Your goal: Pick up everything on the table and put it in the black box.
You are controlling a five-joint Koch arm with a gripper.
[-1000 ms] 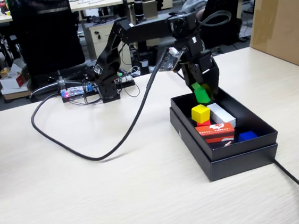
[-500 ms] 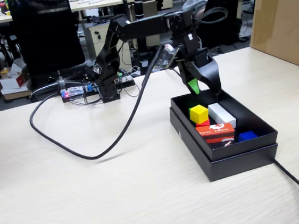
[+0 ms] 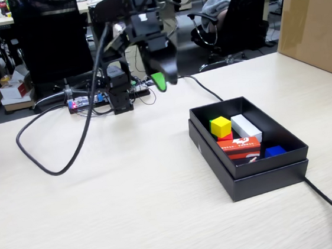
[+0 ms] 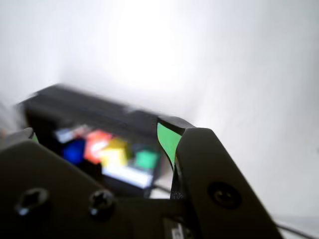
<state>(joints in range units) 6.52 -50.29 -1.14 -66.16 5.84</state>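
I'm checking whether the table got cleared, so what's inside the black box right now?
In the black box: yellow cube on a mostly hidden red one, white block, red-orange carton, something blue. Green cube appears clearly only in the wrist view.

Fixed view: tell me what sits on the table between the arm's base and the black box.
Only a black cable: otherwise bare table between the arm's base and the black box.

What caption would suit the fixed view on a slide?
Robot arm's claw raised above the table, away from the black box holding a yellow cube and other items.
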